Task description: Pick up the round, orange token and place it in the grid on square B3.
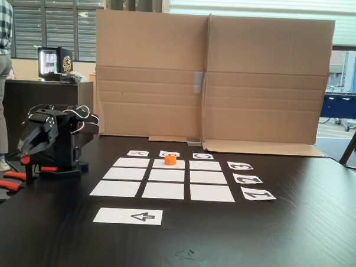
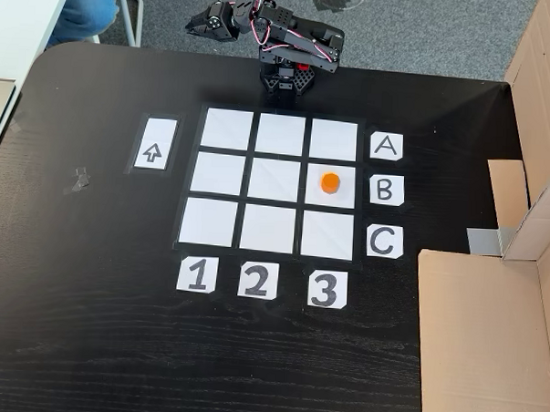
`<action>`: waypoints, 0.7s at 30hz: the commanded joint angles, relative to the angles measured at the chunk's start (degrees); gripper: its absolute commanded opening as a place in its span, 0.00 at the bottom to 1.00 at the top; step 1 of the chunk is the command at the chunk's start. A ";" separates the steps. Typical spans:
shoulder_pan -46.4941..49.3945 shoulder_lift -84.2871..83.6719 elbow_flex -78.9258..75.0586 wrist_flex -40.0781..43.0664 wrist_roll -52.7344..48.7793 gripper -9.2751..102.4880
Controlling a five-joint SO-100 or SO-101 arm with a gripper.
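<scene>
Looks done, as far as I can judge: the small matte bright-orange cylindrical token (image 2: 330,183) sits on the plain white paper rectangle, square B3 (image 2: 331,198), in line with the "B" card (image 2: 386,190) and the "3" card (image 2: 327,289), roughly centred, not touching any gap. The 3x3 grid of flat white paper rectangles (image 2: 280,133) lies flush on the dark woodgrain bench (image 2: 89,289). The black plastic arm is folded back at the bench edge, its pincer (image 1: 31,145) well apart from the token and holding nothing; its jaws are shut. Nothing left, except maybe parking. Creased brown corrugated cardboard screen (image 1: 210,76) stands behind.
</scene>
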 commanded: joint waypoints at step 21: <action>1.85 0.35 -0.97 2.81 -0.62 0.09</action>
